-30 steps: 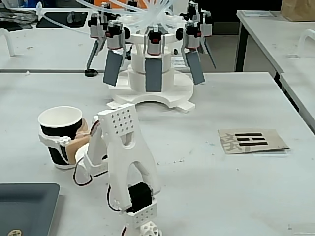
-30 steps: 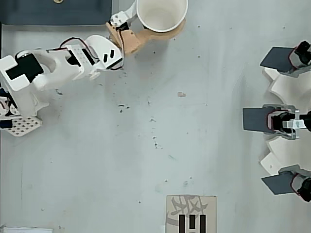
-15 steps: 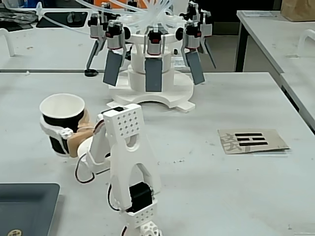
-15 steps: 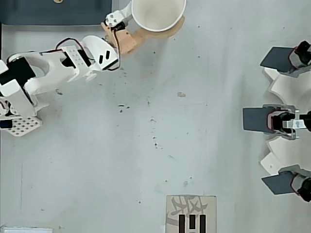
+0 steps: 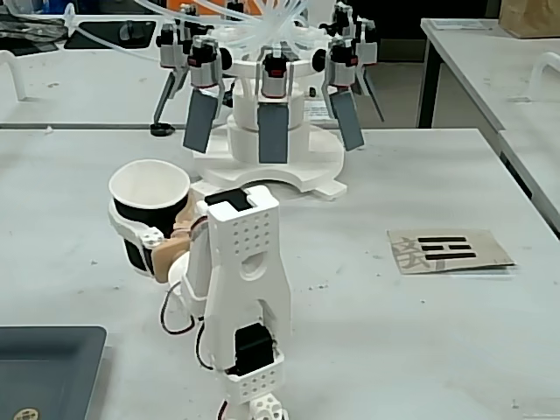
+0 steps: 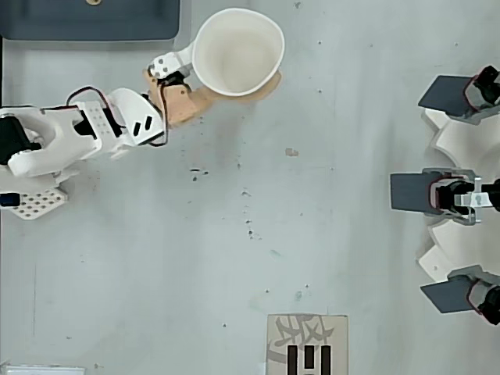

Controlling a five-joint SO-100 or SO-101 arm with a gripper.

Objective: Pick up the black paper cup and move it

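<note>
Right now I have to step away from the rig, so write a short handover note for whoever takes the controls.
End effector: shut on the black paper cup, fingers wrapped around its wall.
Cup: upright, open side up, looks empty in the overhead view; in the fixed view its base appears clear of the table.
Done: grasp and lift.
Left: carry the cup to its spot, set it down, open, withdraw.
Note: gray tray sits near the arm's base, printed card across the table.
</note>
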